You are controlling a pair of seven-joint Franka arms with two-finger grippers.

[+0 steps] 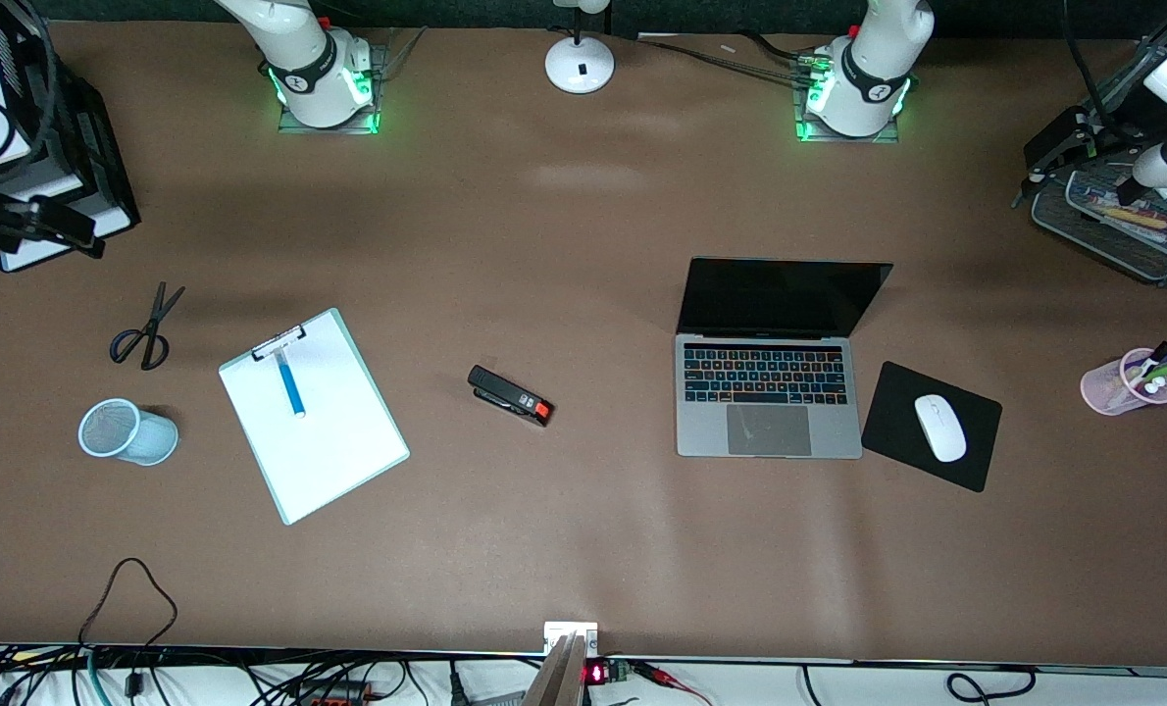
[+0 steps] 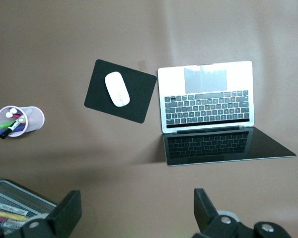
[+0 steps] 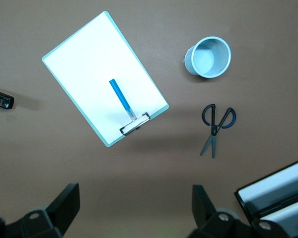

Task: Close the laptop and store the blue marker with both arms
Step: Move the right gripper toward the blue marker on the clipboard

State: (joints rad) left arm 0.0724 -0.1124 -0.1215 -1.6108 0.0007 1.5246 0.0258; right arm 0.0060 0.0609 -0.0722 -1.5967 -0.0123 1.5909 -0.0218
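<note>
The silver-grey laptop (image 1: 768, 392) stands open toward the left arm's end of the table, its black screen (image 2: 223, 146) raised. The blue marker (image 1: 290, 384) lies on a white clipboard (image 1: 314, 417) toward the right arm's end, its tip by the clip (image 3: 134, 124). My left gripper (image 2: 137, 208) hangs open and empty, high over bare table between the laptop's lid and the left arm's base (image 1: 853, 93). My right gripper (image 3: 134, 203) is also open and empty, high over bare table off the clipboard's clip end. Both hands show in the front view.
A pale blue mesh cup (image 1: 127, 431) and scissors (image 1: 147, 328) lie beside the clipboard. A black stapler (image 1: 510, 395) sits mid-table. A white mouse (image 1: 939, 427) rests on a black pad (image 1: 897, 412) beside the laptop. A pink pen cup (image 1: 1128, 382) and a mesh tray (image 1: 1123, 230) are at the left arm's end.
</note>
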